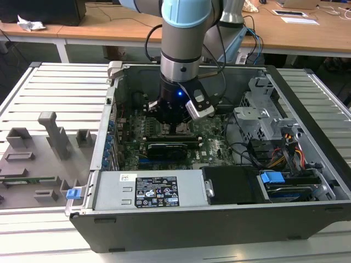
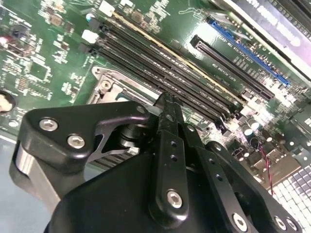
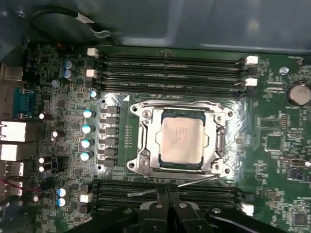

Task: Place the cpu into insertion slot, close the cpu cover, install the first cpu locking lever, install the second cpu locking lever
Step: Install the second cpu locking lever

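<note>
The cpu (image 3: 181, 141) already lies flat in the insertion slot (image 3: 144, 130), its silvery face showing through the window of the cpu cover (image 3: 217, 143), which appears to lie down over it. So the seating looks done, and the cover seems closed. One thin locking lever (image 3: 171, 186) stands out at a slant just ahead of the fingers (image 3: 167, 206), and it looks not yet latched. Whether the other lever, along the far edge of the socket, is hooked down I cannot tell.

In the first wrist view the fingers sit pressed together with nothing between them, their tips over the memory slots (image 3: 165, 194) just short of the socket's near edge. In the second wrist view the same closed fingers (image 2: 167, 114) reach toward the socket's corner (image 2: 104, 87).

Room is tight. Memory slots flank the socket on the near and far sides of the fingers, and a row of capacitors (image 3: 87, 135) lines one flank. In the exterior view the gripper (image 1: 178, 127) hangs deep inside the computer case (image 1: 307, 109), walls all round and the expansion card (image 1: 173, 148) close by.
</note>
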### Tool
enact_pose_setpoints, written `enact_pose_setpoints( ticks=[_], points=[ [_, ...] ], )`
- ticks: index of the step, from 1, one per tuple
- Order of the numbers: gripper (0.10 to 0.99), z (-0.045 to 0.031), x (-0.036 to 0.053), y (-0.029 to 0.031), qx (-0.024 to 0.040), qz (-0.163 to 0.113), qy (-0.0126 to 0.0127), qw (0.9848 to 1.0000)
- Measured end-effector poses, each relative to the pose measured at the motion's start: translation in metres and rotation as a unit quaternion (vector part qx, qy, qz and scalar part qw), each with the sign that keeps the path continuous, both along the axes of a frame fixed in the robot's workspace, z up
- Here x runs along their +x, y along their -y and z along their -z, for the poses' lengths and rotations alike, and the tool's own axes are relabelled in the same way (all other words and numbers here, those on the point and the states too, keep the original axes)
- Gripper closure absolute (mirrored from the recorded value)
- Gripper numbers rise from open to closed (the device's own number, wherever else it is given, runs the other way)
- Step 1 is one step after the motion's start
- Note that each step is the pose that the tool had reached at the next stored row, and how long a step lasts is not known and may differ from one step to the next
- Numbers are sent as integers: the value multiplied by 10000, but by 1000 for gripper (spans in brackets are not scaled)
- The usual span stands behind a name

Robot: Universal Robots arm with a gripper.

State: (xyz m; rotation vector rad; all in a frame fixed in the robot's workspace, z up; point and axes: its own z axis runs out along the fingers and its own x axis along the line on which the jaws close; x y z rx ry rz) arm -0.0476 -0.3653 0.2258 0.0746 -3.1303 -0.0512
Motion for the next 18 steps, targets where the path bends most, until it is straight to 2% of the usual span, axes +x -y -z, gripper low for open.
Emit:
enact_pose_setpoints(
  ticks=[4, 5, 8, 10, 15, 16, 18],
  points=[
    [980, 52, -32, 0, 18, -7, 0, 10000],
    [980, 57, -36, 2, 44, -9, -1, 10000],
    [980, 67, -46, 11, 176, -19, 0, 9998],
    [980, 68, -63, 31, 213, -39, 2, 9998],
    [980, 73, -85, 59, 226, -202, -2, 9995],
    [980, 75, -88, 66, 245, -217, -2, 9995],
    [980, 80, -101, 78, 332, -219, 1, 9992]
  ],
)
